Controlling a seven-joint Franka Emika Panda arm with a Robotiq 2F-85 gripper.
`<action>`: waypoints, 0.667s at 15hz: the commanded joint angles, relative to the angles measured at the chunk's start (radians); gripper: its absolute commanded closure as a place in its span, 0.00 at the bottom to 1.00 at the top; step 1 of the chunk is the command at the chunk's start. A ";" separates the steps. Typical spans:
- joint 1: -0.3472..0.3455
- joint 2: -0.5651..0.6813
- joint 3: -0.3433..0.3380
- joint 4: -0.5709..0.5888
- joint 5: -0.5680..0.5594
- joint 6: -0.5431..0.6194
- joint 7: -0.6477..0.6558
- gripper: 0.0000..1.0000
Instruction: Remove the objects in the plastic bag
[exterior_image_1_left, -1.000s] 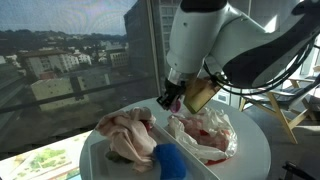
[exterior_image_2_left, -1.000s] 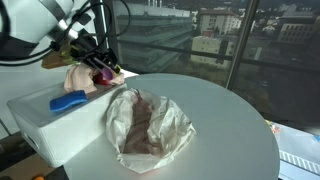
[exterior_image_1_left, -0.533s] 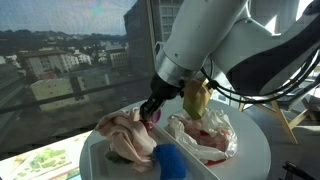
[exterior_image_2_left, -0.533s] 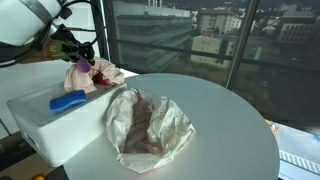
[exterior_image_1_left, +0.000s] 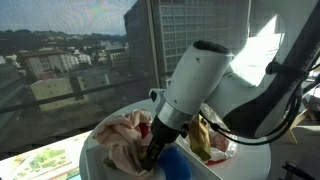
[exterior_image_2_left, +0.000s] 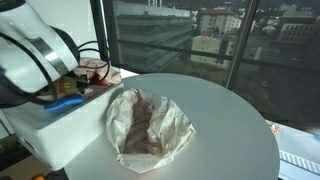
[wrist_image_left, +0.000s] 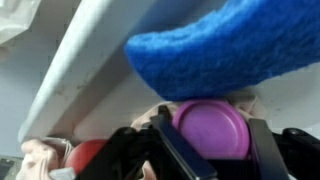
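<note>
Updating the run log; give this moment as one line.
tool: by blue item | purple round thing between jaws, grip unclear | plastic bag: on table

one plastic bag (exterior_image_2_left: 150, 125), one pink cloth (exterior_image_1_left: 118, 135), one blue item (wrist_image_left: 220, 55), one purple disc (wrist_image_left: 212, 130).

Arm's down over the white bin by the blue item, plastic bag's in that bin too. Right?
No. The plastic bag lies on the round table beside the white bin, not in it; an exterior view shows this. The arm is indeed down over the bin by the blue item.
</note>
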 joint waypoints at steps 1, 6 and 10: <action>-0.009 0.069 0.045 -0.020 0.195 -0.039 -0.243 0.09; -0.039 -0.074 0.097 -0.007 0.385 -0.237 -0.436 0.00; -0.023 -0.195 0.110 0.003 0.500 -0.408 -0.523 0.00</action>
